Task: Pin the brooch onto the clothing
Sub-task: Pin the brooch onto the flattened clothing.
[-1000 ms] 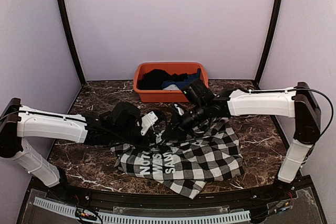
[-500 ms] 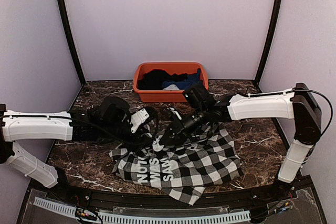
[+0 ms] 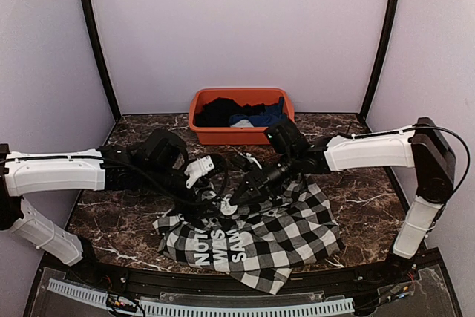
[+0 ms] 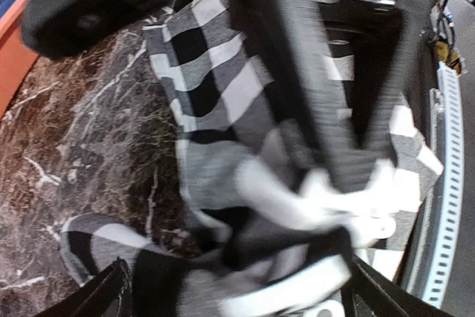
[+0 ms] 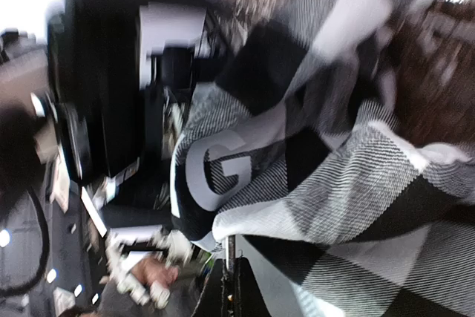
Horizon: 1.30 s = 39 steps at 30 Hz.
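Observation:
The clothing (image 3: 278, 229), a black-and-white check shirt with white block letters, lies crumpled near the table's front. Its upper left edge is lifted. My right gripper (image 3: 249, 183) is shut on that edge, and in the right wrist view the fabric (image 5: 356, 183) hangs over the shut fingertips (image 5: 231, 265). My left gripper (image 3: 210, 189) hovers just left of it, open, with bunched cloth (image 4: 215, 87) between its spread fingers (image 4: 111, 291). A small pinkish-white blurred piece (image 5: 145, 281) below the letter panel in the right wrist view is background beyond the table.
An orange bin (image 3: 223, 136) holding black and blue garments stands at the back centre, just behind both grippers. Dark marble tabletop (image 3: 126, 228) shows on the left and on the right (image 3: 371, 183). A black rail (image 3: 223, 291) runs along the near edge.
My left gripper went from nearly shut to wide open and drew back slightly left. My right gripper shifted down and left with the cloth edge, and the shirt slid a little leftward.

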### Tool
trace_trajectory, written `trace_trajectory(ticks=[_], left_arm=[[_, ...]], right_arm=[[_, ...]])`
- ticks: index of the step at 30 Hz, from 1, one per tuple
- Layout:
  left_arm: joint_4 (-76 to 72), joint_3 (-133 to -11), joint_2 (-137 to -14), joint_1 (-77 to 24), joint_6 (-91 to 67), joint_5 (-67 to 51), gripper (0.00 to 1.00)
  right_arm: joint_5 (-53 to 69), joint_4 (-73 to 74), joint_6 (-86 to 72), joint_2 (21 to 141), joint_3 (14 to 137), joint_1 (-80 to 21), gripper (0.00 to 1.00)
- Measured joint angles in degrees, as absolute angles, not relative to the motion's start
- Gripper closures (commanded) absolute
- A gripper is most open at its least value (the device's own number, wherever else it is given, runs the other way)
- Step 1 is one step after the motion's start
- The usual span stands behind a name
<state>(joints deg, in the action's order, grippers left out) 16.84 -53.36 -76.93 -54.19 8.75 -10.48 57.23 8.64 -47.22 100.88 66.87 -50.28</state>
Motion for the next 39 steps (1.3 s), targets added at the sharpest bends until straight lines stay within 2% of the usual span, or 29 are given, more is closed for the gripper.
trace_trajectory(ticks=[8,18,22,30,33,39], left_arm=[[16.5,-55.7,-77.5,-49.5,6.6,-21.3,0.01],[14.8,-58.3,-78.8,-45.5,5.3,-28.4,0.03],[14.2,-60.4,-80.9,-44.5,5.3,-30.0,0.15],[13.6,-62.0,-83.4,-41.6,5.7,-35.0,0.3],[13.3,-62.0,-83.9,-41.0,5.7,-36.6,0.3],[12.9,-62.0,-85.3,-40.8,5.5,-39.6,0.24]], right_arm=[[52.3,0.2,-47.4,101.3,67.0,-44.9,1.0],[52.3,-3.5,-47.6,102.2,67.1,-44.8,1.0],[52.6,-4.5,-47.6,102.2,67.0,-44.8,1.0],[52.9,-6.1,-46.9,102.0,64.4,-44.8,1.0],[53.0,-6.3,-46.5,102.0,64.0,-44.8,1.0],[53.4,-6.7,-46.3,101.9,63.8,-44.8,1.0]])
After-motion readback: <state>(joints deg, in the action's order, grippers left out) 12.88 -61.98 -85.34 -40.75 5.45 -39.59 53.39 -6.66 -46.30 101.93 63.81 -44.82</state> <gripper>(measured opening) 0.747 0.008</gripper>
